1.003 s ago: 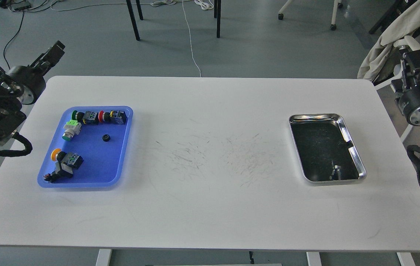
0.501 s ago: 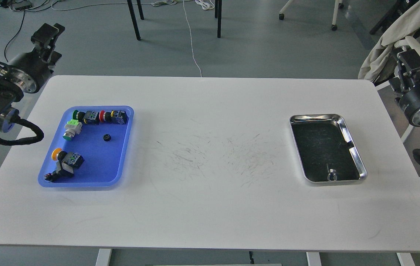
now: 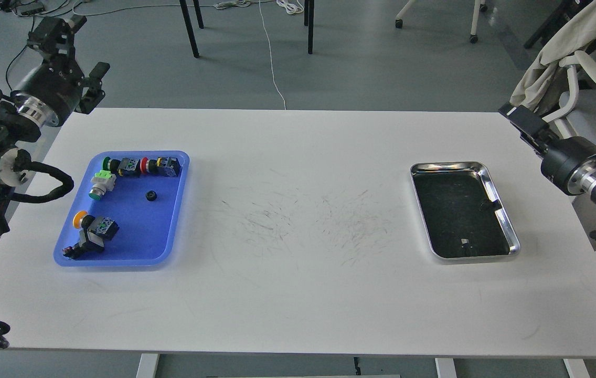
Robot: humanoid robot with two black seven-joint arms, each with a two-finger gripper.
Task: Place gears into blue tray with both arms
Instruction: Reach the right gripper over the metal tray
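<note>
The blue tray (image 3: pixel 143 233) lies on the left of the white table. One small black gear (image 3: pixel 151 196) rests inside it, near the middle, apart from the switches. My left gripper (image 3: pixel 70 52) hangs beyond the table's far left corner, above and behind the tray, holding nothing that I can see. Its fingers are spread wide apart. My right gripper (image 3: pixel 519 119) reaches over the table's far right edge, pointing up-left, dark and seen from the side. It is well clear of both trays.
Several colourful push-button switches (image 3: pixel 135 166) line the blue tray's far and left sides. A shiny steel tray (image 3: pixel 488 170) with a dark inside sits at the right. Chair legs and cables stand on the floor beyond the table; a draped chair is at the far right.
My left gripper has risen and turned beyond the far left corner. My right gripper has swung down and left, from beside the table to over its right edge. The gear has not moved.
</note>
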